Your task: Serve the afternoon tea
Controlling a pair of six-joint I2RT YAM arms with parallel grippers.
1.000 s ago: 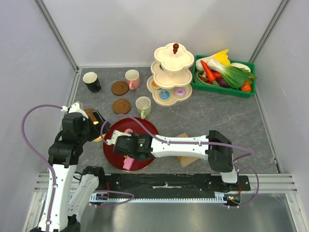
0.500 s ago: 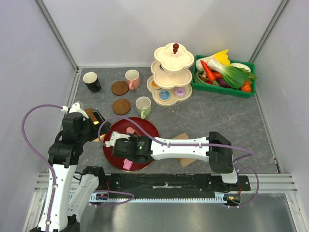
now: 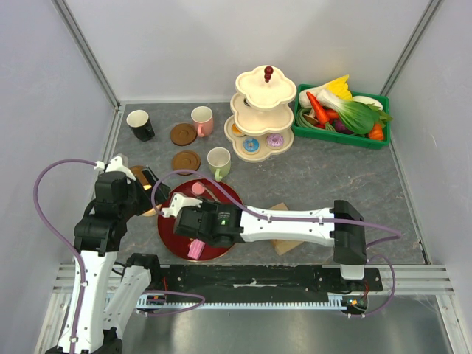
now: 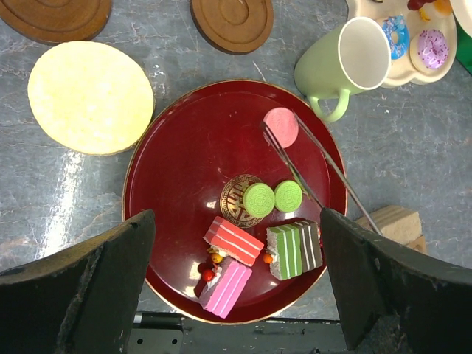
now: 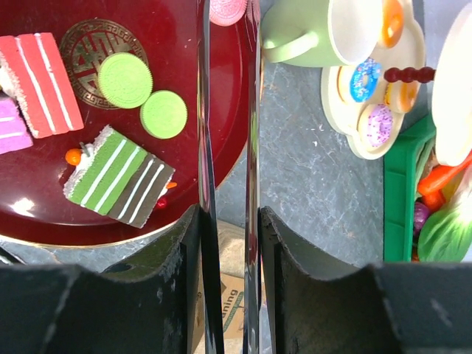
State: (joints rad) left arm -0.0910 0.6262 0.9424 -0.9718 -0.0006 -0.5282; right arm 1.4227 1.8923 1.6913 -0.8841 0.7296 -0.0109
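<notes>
Right wrist view shows the right pincer (image 5: 228, 221) narrowed on the tongs (image 5: 204, 110), tips flanking the pink macaron (image 5: 228, 9) at the red tray's (image 5: 44, 169) far rim; next, probably a steady lift toward the tiered stand (image 5: 335, 103), while the left pincer (image 4: 236, 216) gapes wide.

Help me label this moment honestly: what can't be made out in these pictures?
- Top view: the right arm covers the green macarons and most cake slices on the red tray.
- Right wrist view: the top edge cuts the pink macaron and the tips of the tongs.
- Left wrist view: the corner cuts off the tiered stand; whether the tongs touch the macaron is too fine to tell.
</notes>
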